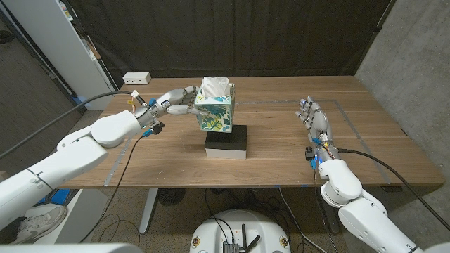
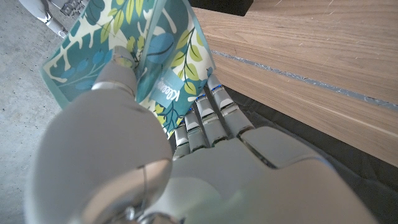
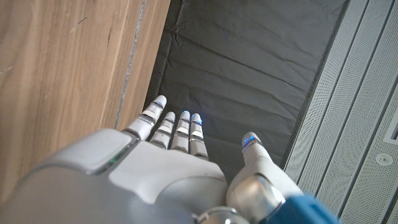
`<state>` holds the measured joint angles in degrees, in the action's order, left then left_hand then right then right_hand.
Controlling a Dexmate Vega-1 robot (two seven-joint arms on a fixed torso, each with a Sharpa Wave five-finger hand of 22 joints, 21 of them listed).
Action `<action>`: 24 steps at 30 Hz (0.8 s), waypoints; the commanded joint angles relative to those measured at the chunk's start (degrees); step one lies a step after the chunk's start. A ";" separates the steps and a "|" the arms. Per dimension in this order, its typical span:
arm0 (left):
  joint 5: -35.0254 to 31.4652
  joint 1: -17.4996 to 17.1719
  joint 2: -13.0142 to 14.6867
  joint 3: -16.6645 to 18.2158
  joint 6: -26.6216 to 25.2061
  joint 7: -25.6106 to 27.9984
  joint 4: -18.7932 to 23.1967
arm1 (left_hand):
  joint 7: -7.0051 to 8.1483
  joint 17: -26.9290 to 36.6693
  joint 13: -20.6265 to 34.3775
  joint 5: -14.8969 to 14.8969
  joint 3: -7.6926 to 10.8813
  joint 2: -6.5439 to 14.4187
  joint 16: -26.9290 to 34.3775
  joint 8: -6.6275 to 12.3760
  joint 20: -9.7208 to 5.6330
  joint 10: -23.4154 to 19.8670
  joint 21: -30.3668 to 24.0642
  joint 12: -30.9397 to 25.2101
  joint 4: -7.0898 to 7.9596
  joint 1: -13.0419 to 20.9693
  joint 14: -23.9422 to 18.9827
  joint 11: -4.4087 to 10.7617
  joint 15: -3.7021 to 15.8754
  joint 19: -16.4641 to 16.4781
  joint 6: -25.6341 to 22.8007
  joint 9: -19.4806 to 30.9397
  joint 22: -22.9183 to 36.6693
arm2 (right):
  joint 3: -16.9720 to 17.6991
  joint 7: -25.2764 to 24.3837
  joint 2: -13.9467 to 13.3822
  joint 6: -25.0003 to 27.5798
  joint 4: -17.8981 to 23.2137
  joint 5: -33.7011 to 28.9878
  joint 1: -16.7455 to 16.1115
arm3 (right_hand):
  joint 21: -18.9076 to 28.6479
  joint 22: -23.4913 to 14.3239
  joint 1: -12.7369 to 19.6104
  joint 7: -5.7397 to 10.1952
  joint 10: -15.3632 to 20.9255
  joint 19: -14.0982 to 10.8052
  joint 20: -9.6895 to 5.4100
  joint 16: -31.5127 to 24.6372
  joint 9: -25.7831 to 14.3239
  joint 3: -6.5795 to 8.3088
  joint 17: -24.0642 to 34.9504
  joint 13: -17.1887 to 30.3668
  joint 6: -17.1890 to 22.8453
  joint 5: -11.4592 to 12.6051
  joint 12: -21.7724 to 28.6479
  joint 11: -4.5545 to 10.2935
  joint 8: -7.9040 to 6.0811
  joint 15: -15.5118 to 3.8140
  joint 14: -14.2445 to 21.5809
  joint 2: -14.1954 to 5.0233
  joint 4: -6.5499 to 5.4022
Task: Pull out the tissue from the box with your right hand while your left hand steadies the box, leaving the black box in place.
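A tissue box with a green and blue leaf print is held in the air above a black box at the table's middle. A white tissue sticks up from its top. My left hand grips the tissue box from its left side. In the left wrist view the thumb presses one printed face of the tissue box and the fingers lie along another. My right hand stands well to the right of the boxes with its fingers straight and apart, holding nothing.
A white power strip lies at the table's back left edge. Grey tape lines mark the wooden table. A white cabinet stands off the table's left; a dark curtain hangs behind.
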<state>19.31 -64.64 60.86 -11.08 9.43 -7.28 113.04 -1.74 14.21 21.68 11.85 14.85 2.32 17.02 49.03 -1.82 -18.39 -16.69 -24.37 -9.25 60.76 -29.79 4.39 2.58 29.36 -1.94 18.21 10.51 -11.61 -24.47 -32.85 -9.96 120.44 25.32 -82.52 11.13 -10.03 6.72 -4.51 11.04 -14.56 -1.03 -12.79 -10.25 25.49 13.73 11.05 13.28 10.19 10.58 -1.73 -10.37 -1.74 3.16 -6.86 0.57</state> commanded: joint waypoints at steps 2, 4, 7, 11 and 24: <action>-0.07 -0.33 0.06 0.19 0.04 0.47 0.26 | -0.12 0.32 0.20 0.36 0.13 0.55 -0.07 0.41 -0.48 0.19 -0.13 -0.28 0.02 0.20 -0.37 0.05 8.55 0.07 0.50 0.26 0.30 | 0.77 0.03 -0.90 3.94 4.47 4.29 0.90 | 0.30 -0.04 -0.79 -0.10 -0.28 -0.02 0.16 0.05 -0.17 0.06 0.30 0.07 -0.46 0.30 0.08 -0.34 -0.01 0.51 -0.19 -4.11 -0.84; -0.16 -0.50 0.07 0.37 0.02 0.75 0.40 | -0.13 0.32 0.22 0.37 0.13 0.56 -0.09 0.45 -0.48 0.17 -0.11 -0.29 0.00 0.22 -0.39 0.15 8.57 0.06 0.50 0.27 0.30 | 0.99 0.22 -0.99 3.87 4.97 4.77 0.94 | 0.33 -0.03 -0.96 -0.24 -0.17 -0.08 0.18 0.00 -0.17 0.08 0.37 0.06 -0.29 0.30 0.16 -0.42 -0.12 0.58 -0.17 -4.02 -1.12; -0.15 -0.46 0.09 0.41 -0.07 0.72 0.45 | -0.12 0.32 0.24 0.37 0.10 0.56 -0.11 0.47 -0.49 0.13 -0.09 -0.31 0.00 0.20 -0.41 0.08 8.56 0.05 0.55 0.27 0.30 | 1.09 -0.10 -1.20 3.88 5.56 4.26 1.13 | 0.38 -0.03 -1.17 -0.40 0.03 -0.22 0.23 -0.12 -0.16 0.13 0.47 0.06 -0.19 0.30 0.29 -0.47 -0.20 0.64 -0.02 -3.94 -1.50; -0.11 -0.01 -0.09 0.10 -0.09 0.42 0.29 | -0.12 0.30 0.27 0.38 0.10 0.60 -0.20 0.53 -0.48 0.14 -0.07 -0.31 0.02 0.17 -0.34 0.08 8.51 0.05 0.58 0.27 0.30 | 1.23 -0.20 -1.57 4.02 6.06 3.66 1.43 | 0.40 -0.02 -1.35 -0.52 0.13 -0.29 0.27 -0.18 -0.15 0.16 0.56 0.05 -0.11 0.29 0.36 -0.52 -0.27 0.65 0.01 -3.86 -1.83; -0.25 1.29 -0.34 -0.82 -0.36 -0.19 -0.01 | -0.09 0.33 0.35 0.37 -0.02 0.62 -0.29 0.71 -0.57 0.30 0.01 -0.27 0.03 0.08 -0.32 0.15 8.43 0.03 0.61 0.27 0.30 | 1.93 -2.07 -1.71 6.47 8.73 2.97 2.40 | 0.44 0.02 -1.53 -1.08 0.34 -0.54 0.72 -0.32 -0.11 0.04 0.67 0.02 0.26 0.19 0.51 -1.12 -0.48 1.10 0.16 -2.89 -2.10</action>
<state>19.14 -64.13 60.65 -11.31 9.43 -7.10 113.17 -1.53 14.26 21.96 11.69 14.69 2.29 16.74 49.46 -1.77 -18.39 -16.59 -24.36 -9.24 60.75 -29.88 4.39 2.67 29.30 -1.73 18.21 10.54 -10.20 -24.88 -34.54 -5.40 126.80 28.74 -80.89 11.13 -9.86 4.76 -5.15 11.18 -14.99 -0.60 -12.79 -10.25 25.61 14.26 10.92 13.09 10.19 10.82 -2.48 -10.43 -0.90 3.21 -6.12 -1.36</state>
